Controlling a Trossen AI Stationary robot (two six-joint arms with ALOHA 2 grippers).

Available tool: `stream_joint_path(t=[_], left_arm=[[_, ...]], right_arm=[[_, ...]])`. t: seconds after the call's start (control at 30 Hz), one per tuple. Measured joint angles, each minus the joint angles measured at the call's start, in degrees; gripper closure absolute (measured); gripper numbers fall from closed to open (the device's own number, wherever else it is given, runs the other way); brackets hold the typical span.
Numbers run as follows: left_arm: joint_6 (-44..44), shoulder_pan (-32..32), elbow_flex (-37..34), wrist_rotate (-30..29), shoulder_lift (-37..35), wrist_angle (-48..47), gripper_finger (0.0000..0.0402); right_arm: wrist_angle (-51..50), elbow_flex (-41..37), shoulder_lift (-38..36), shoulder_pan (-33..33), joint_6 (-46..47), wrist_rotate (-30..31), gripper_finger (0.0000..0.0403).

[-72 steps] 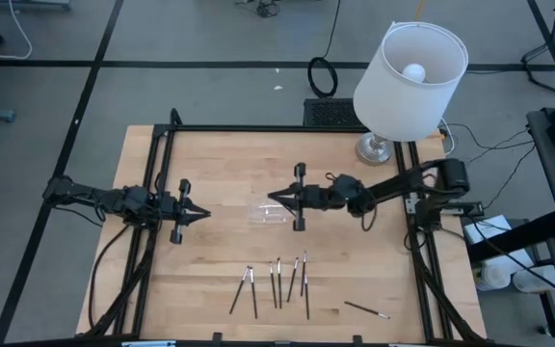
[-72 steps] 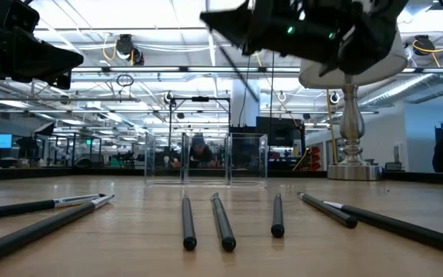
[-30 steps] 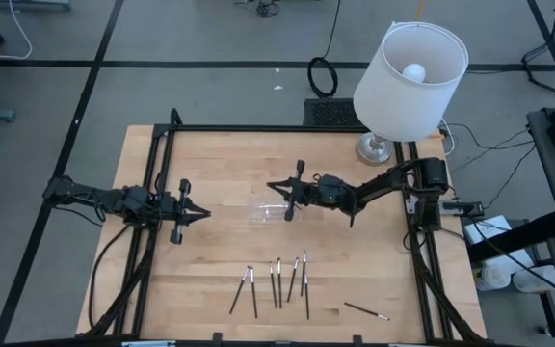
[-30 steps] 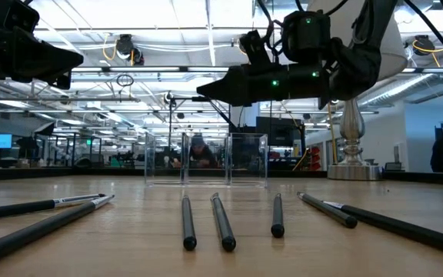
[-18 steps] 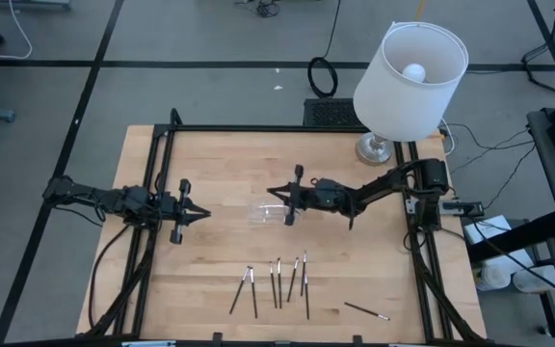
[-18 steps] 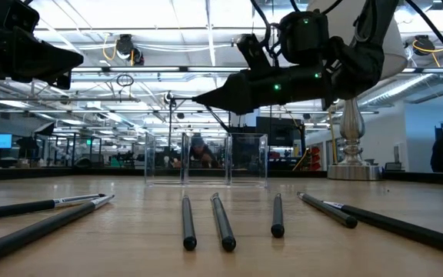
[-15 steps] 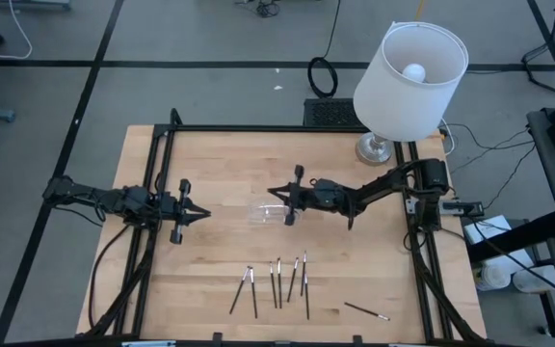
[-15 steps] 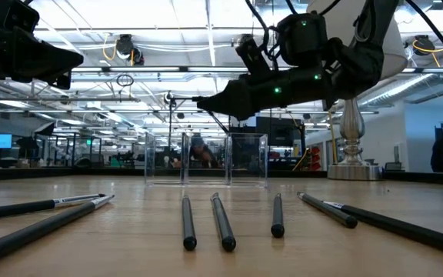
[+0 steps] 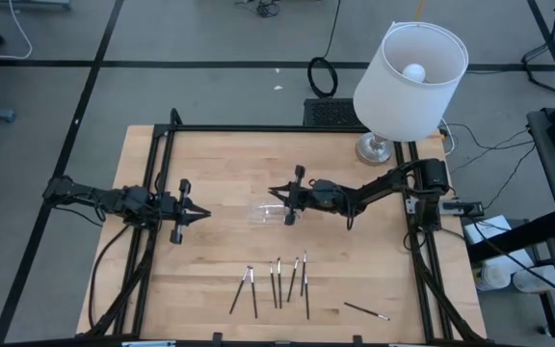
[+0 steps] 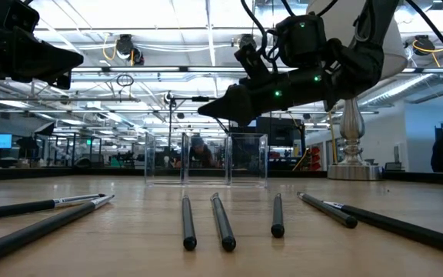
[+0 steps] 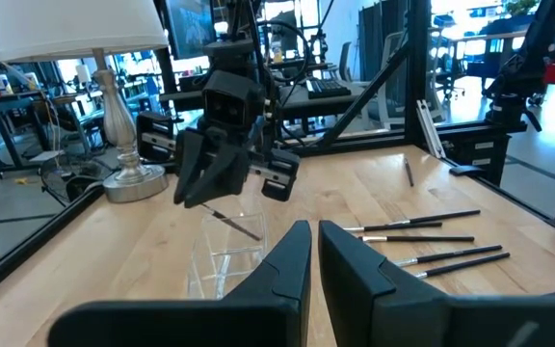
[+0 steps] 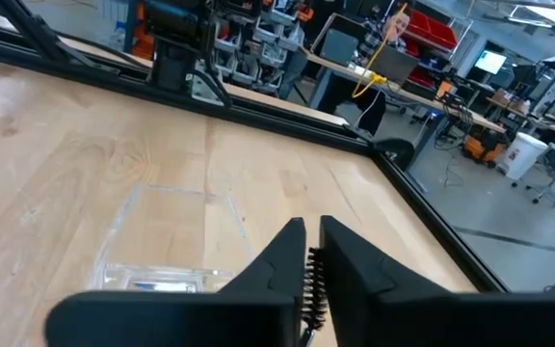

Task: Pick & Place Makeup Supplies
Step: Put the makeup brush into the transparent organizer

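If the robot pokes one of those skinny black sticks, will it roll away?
Probably. The thin dark round sticks lie loose on the smooth wooden table, so a sideways nudge would likely roll one. They look straight and stiff, so bending seems unlikely. Being so slim, one is probably light and easy to flick away.

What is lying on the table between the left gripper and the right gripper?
In the high view, only the clear plastic tray lies between the left gripper and the right gripper, close under the right one; otherwise bare wood.
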Motion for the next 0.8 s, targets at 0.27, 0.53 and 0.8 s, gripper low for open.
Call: stream_joint_path(t=[0.27,0.53,0.8], left_arm=[[0.0,0.0,0.0,0.0,0.0,0.0,0.0371],[0.0,0.0,0.0,0.0,0.0,0.0,0.0371],[0.0,0.0,0.0,0.0,0.0,0.0,0.0371]], right_arm=[[-2.7,0.0,-2.5,2.1,-3.5,7.6,0.0323],[-18.4,1.5,-17.0,11.5,-15.4,17.7,0.0295],[-67.4,12.8,-29.6,33.2,2.4,35.9,0.0292]])
